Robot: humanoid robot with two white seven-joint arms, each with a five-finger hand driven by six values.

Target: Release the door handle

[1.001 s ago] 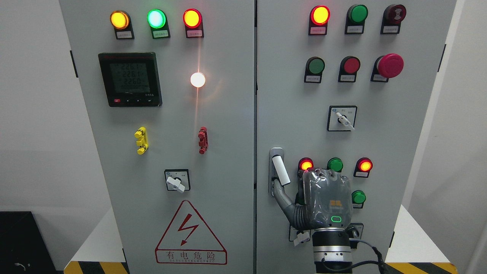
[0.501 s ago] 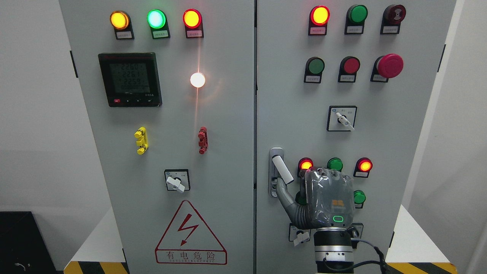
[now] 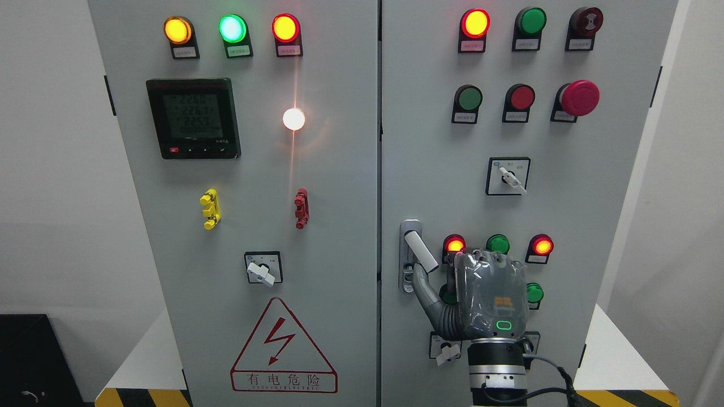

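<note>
The white door handle [image 3: 421, 252] sits on the right cabinet door [image 3: 430, 141], in a silver lock plate [image 3: 405, 282]. It is tilted, with its lower end swung out to the right. My right hand [image 3: 450, 270] comes up from the bottom edge, its grey back facing the camera. Its thumb [image 3: 423, 285] reaches up-left and touches the handle's lower end from below. The other fingers [image 3: 481, 261] point toward the panel beside the handle and do not wrap it. The left arm is out of view.
Around the hand are lit red lamps [image 3: 454, 244] [image 3: 542, 246], green buttons [image 3: 498, 243] [image 3: 533, 293] and a rotary switch [image 3: 447, 350] by the wrist. Above it is another rotary switch [image 3: 509, 176]. The left door [image 3: 254, 169] carries a meter and a warning triangle.
The handle's lower end has swung a little further right. My right hand has shifted slightly right, and the thumb tip has moved along with the handle's end.
</note>
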